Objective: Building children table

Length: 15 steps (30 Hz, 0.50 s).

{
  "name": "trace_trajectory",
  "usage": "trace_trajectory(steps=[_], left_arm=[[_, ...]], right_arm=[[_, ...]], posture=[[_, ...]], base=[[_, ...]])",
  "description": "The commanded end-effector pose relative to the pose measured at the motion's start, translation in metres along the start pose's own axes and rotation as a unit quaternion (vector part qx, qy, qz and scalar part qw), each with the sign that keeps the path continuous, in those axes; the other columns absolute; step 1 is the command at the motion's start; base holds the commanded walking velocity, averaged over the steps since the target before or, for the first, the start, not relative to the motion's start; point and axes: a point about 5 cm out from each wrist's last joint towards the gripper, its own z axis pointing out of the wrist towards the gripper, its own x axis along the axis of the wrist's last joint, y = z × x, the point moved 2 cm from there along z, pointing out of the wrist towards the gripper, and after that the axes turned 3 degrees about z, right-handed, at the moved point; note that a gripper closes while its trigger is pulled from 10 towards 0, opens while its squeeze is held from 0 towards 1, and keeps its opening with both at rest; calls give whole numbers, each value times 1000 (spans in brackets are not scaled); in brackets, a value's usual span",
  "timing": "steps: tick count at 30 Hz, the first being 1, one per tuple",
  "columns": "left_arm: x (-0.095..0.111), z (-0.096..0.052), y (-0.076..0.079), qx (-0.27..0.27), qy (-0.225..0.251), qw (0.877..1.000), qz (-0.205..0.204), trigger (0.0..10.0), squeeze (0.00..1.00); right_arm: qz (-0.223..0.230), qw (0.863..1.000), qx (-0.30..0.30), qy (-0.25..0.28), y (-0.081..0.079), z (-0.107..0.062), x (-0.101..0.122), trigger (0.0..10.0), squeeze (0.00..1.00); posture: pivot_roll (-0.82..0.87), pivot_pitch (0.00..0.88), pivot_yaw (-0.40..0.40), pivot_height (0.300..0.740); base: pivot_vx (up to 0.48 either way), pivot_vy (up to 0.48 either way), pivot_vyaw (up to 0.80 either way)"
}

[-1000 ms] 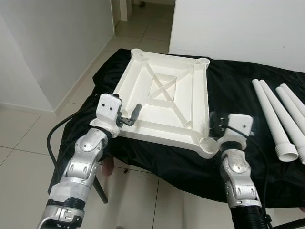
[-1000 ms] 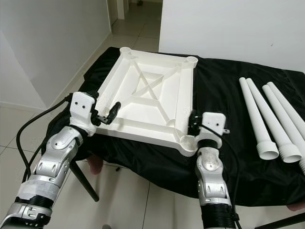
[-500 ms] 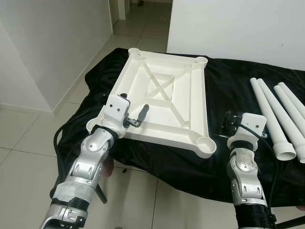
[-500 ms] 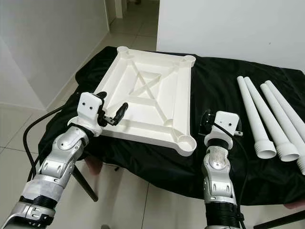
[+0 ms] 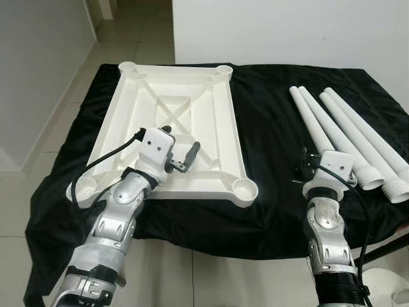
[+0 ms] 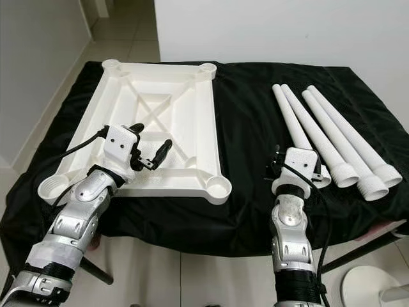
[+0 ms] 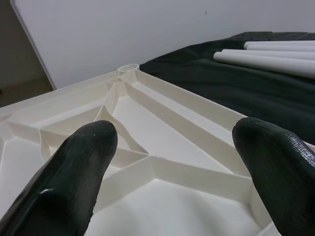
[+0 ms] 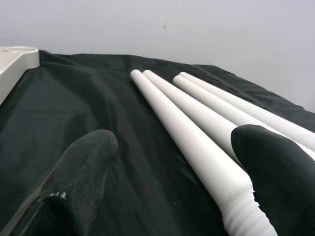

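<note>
The left claw point(image 5: 184, 157) hangs wide open and empty over the near ribs of the upturned white table panel point(image 5: 172, 102), which lies on the black-draped tabletop point(image 5: 268, 128). Right of the panel, the right claw point(image 8: 177, 162), also spread empty, points along four white legs point(image 5: 332, 121) lying side by side.

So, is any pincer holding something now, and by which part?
Nothing is held. The left pincer is open over the tabletop; the right pincer is open near the legs.
</note>
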Motion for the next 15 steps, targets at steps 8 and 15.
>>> trace_trajectory(steps=[8,15], left_arm=[[-3,-4,-5,14,-7,1000,12,10000,0],[-4,-4,-8,25,-5,1000,0,10000,0]], right_arm=[[-7,1000,4,2,-1,-2,-2,10000,0],[-8,1000,10,3,-2,-3,-2,10000,0]], posture=[[23,38,10,740],[21,39,10,740]], base=[[0,-333,-154],[0,-69,0]])
